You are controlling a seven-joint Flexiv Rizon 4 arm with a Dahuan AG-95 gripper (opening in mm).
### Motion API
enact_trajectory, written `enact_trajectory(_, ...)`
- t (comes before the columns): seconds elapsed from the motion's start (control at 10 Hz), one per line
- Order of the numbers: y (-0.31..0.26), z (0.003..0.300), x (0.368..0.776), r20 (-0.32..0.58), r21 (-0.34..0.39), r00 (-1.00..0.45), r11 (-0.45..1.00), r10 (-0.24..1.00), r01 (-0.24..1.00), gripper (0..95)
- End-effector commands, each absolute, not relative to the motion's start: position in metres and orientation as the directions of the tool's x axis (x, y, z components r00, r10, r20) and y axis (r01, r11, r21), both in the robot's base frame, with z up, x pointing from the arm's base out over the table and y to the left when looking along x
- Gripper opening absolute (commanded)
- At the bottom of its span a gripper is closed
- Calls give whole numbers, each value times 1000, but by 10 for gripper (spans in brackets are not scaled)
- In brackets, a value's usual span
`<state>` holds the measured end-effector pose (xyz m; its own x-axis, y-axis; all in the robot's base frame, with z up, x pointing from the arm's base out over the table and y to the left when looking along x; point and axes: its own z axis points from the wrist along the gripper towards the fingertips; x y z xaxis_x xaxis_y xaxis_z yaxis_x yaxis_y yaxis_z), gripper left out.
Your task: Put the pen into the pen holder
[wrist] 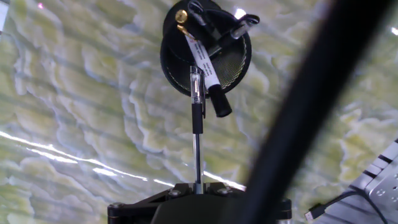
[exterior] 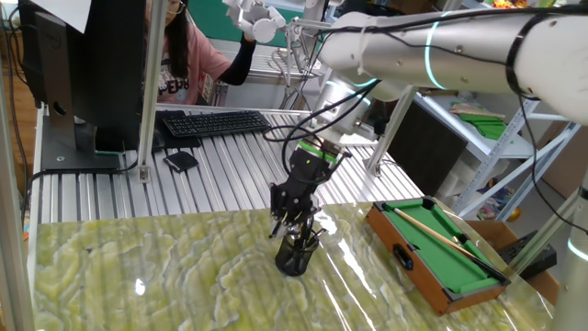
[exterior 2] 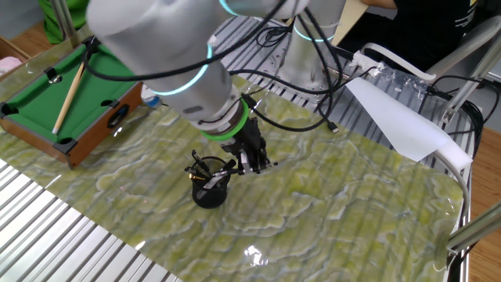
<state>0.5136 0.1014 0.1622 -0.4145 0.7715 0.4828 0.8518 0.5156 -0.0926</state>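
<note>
A: Fingers (wrist: 198, 186) pinched tight on the pen (wrist: 197, 112), down at the bottom of the hand view. The gripper (exterior: 292, 221) holds it by one end.

B: Which way does the pen run?

A: In the hand view its long axis goes straight up the frame, away from the fingers, clear section at the far end. That end reaches the rim of the holder (wrist: 231, 63) and overlaps the mesh edge; whether it is inside or just over it I cannot tell.

B: And from the sides?

A: In one fixed view the gripper hangs right above the holder (exterior: 294, 257), tilted down; the pen itself is lost among the dark fingers and the other pens. In the other fixed view the holder (exterior 2: 210, 193) sits just beside the gripper (exterior 2: 235, 166), pens fanning out of it, and again I can't pick out the held one.

B: Any writing?

A: A white-labelled marker (wrist: 205, 62) in the holder carries dark print, too small to read. A wide blurred black bar, probably a cable, cuts across the right of the hand view and hides the mat behind it.

B: Further out?

A: Green marbled mat (exterior: 165, 267), a toy pool table (exterior: 439, 248) with a cue (exterior: 436, 230) near the mat's edge, a keyboard (exterior: 216, 122) behind.
</note>
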Motion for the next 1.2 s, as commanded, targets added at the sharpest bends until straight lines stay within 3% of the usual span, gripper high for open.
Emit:
enact_trajectory(0.1, 93, 165, 508, 504, -69, -425, 526, 752, 848, 0)
enact_trajectory(1.2, 70, 169, 500, 576, -16, -431, 537, 694, 843, 0)
